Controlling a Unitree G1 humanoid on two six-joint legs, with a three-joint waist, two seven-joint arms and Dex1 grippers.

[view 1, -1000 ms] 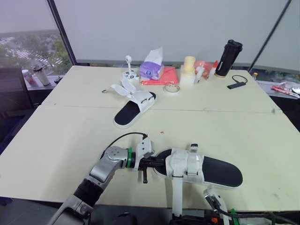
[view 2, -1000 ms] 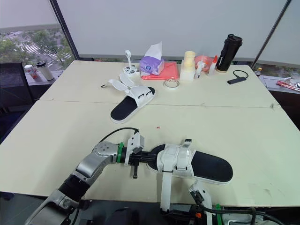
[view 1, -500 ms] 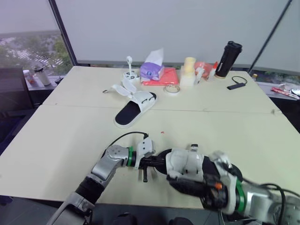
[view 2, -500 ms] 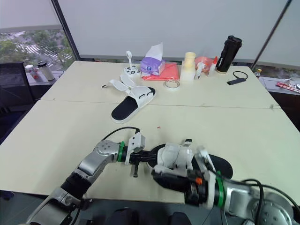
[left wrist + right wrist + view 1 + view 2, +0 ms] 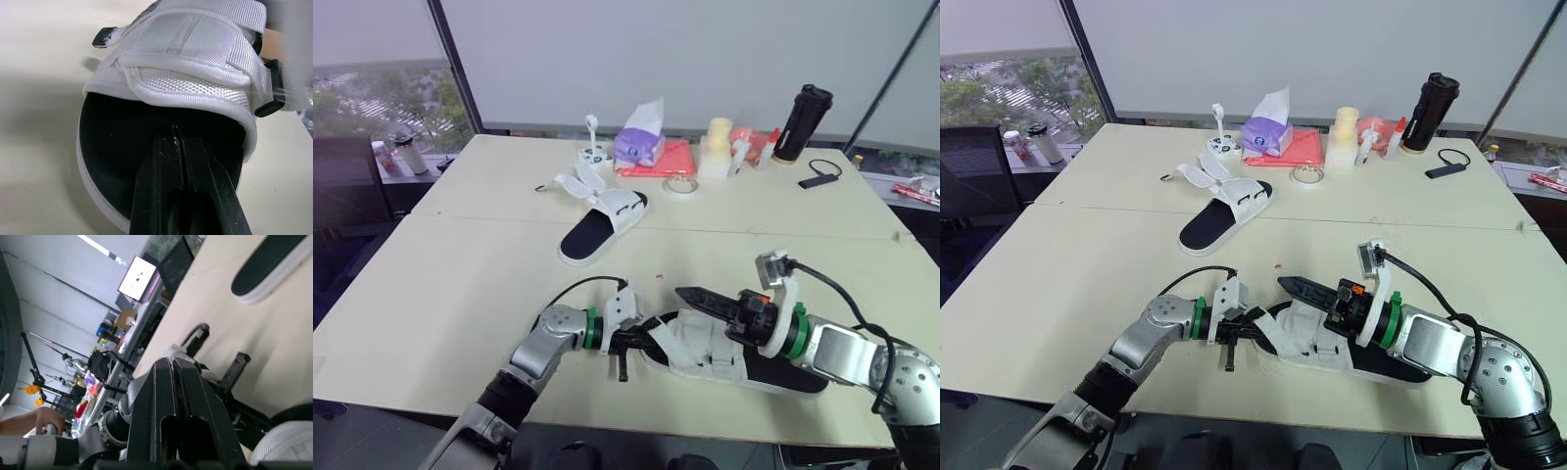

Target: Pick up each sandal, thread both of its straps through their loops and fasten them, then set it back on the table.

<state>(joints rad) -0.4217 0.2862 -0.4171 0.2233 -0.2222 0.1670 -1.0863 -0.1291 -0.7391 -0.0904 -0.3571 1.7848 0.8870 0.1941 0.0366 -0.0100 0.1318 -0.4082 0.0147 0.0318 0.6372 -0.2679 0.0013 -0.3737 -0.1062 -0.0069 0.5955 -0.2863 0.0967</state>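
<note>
Right gripper [image 5: 685,292] has swung up from below the near table edge, where it sat a second ago, and now hovers over the near sandal [image 5: 705,345] with its arm reaching in from the robot's right; its two black fingers are pressed together with nothing between them and point toward the robot's left. Long white strap that hung down over the table edge a second ago no longer hangs there; a loose white strap [image 5: 663,338] now lies slantwise at the sandal's toe end. Near sandal: black sole, white woven straps, lying flat on the pale table [image 5: 460,284] close to its front edge, heel toward the robot's right. Left gripper [image 5: 176,133]: at the toe end of the same sandal as before, fingers closed against each other, lying over the black footbed with the tips at the edge of the front strap; nothing is seen pinched between them. Second sandal [image 5: 599,217]: well apart, farther back on the table, its straps open and spread behind it. Back of table: purple tissue box [image 5: 641,145], red pad [image 5: 673,157] beside it, roll of tape [image 5: 680,186], black bottle [image 5: 803,122].
</note>
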